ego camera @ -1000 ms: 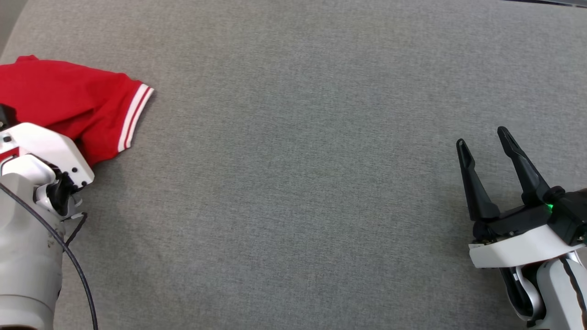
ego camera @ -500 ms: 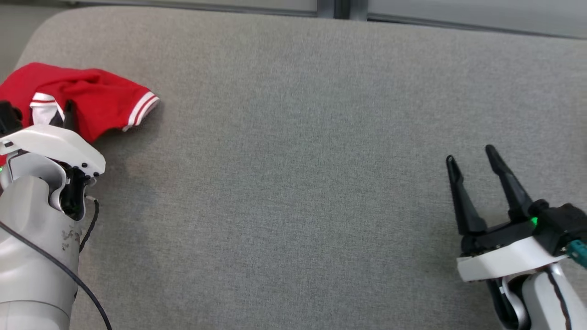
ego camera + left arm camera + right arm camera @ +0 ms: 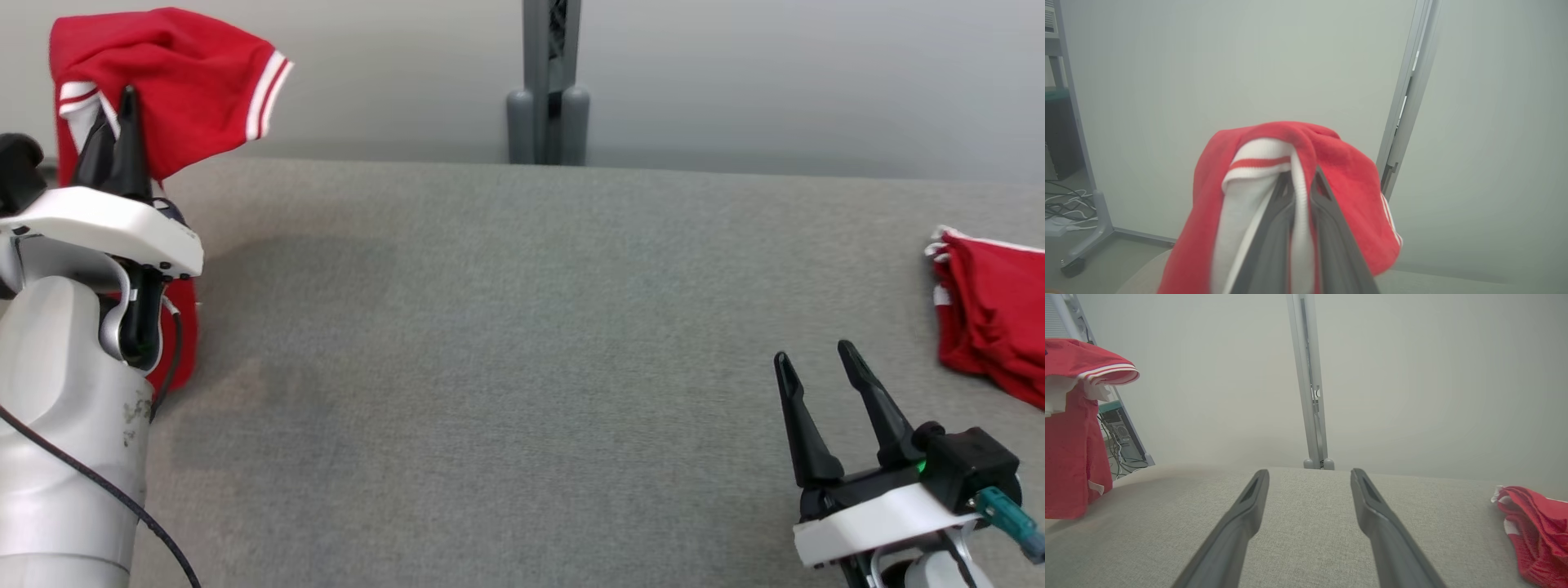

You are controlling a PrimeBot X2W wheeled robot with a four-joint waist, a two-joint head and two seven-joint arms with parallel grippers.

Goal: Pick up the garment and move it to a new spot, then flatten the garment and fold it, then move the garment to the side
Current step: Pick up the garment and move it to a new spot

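Over the grey table's (image 3: 522, 327) left end, gripping the red polo shirt (image 3: 180, 73) raised in the left gripper (image 3: 114, 135); right gripper (image 3: 812, 351) spread wide, empty. Lifted already; yet to place, flatten, fold, shift aside

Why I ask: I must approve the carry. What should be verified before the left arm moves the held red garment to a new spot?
1. The left gripper shut on the garment: ok, its fingers pinch the white trim.
2. The garment hanging clear of the table: cannot tell; its lower end hangs close to the surface near the left edge.
3. Landing area in the table's middle bare: ok.
4. The right gripper open, low at the near right, away from the load: ok.
5. The second red garment lying apart at the table's right edge: ok.
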